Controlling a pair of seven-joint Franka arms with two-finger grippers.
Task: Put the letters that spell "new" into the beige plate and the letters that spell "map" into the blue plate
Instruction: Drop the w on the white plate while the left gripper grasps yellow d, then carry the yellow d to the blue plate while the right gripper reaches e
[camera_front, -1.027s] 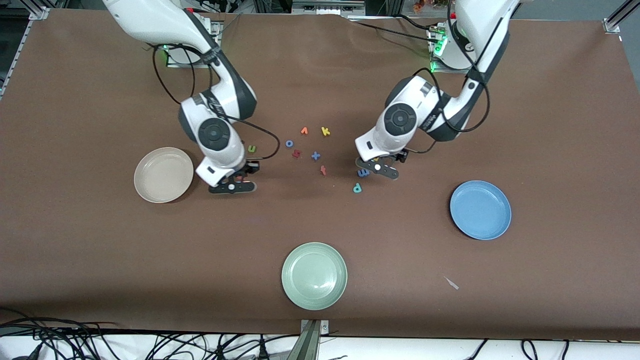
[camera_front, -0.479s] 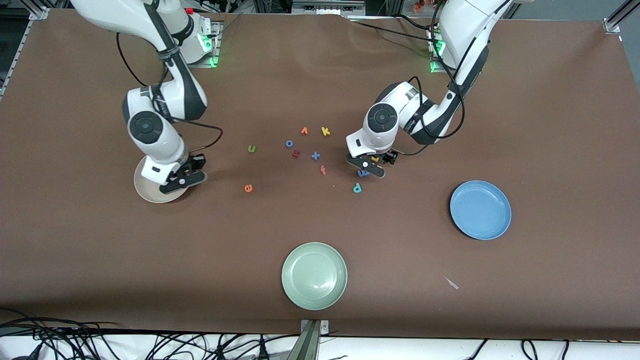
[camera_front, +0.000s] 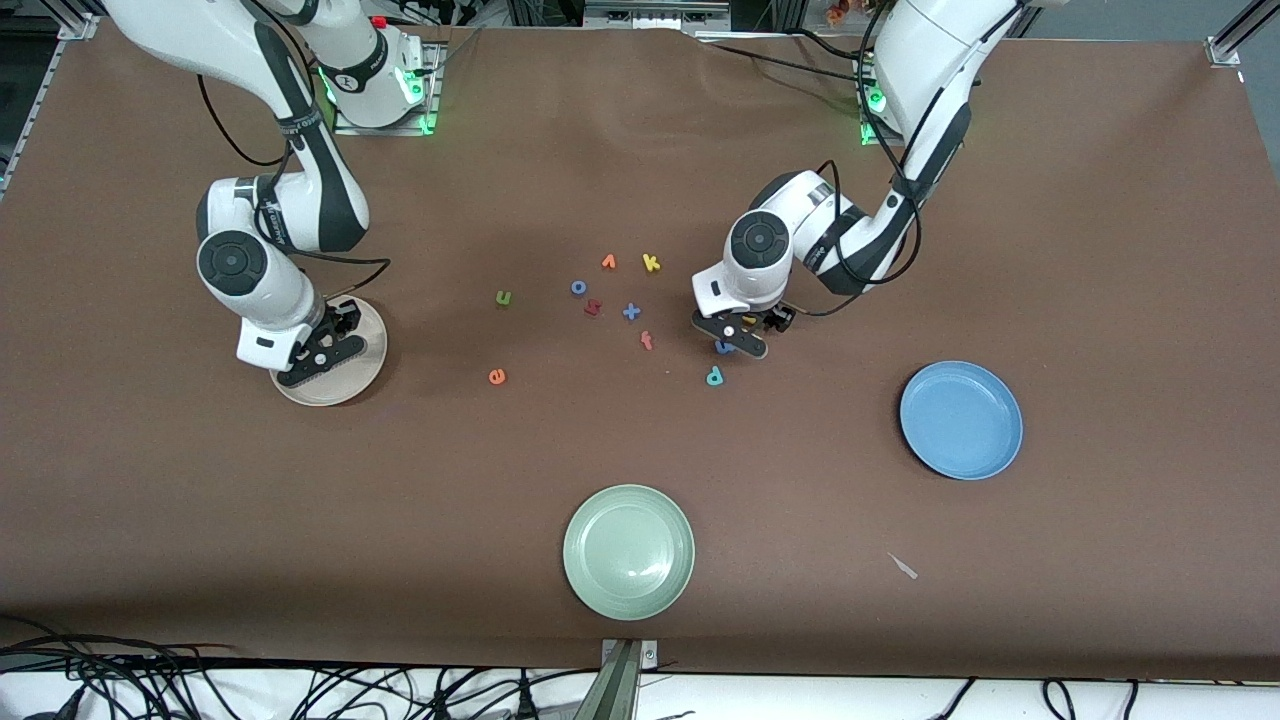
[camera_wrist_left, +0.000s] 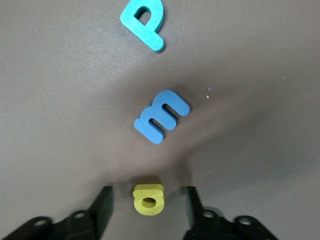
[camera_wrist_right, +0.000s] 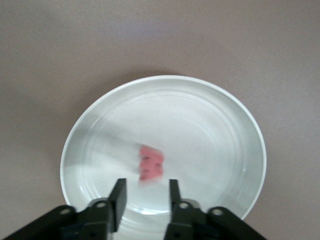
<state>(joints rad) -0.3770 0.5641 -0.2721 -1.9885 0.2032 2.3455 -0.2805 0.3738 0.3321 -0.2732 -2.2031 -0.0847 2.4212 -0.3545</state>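
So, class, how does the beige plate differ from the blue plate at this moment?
The beige plate has a salmon-red letter over its middle, below the right gripper; the blue plate is bare. The beige plate lies toward the right arm's end of the table, the blue plate toward the left arm's. Both are round and rimmed.

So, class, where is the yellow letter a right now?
The yellow a lies on the table between the left gripper's open jaws, beside the blue m, toward the left arm's end of the letter cluster.
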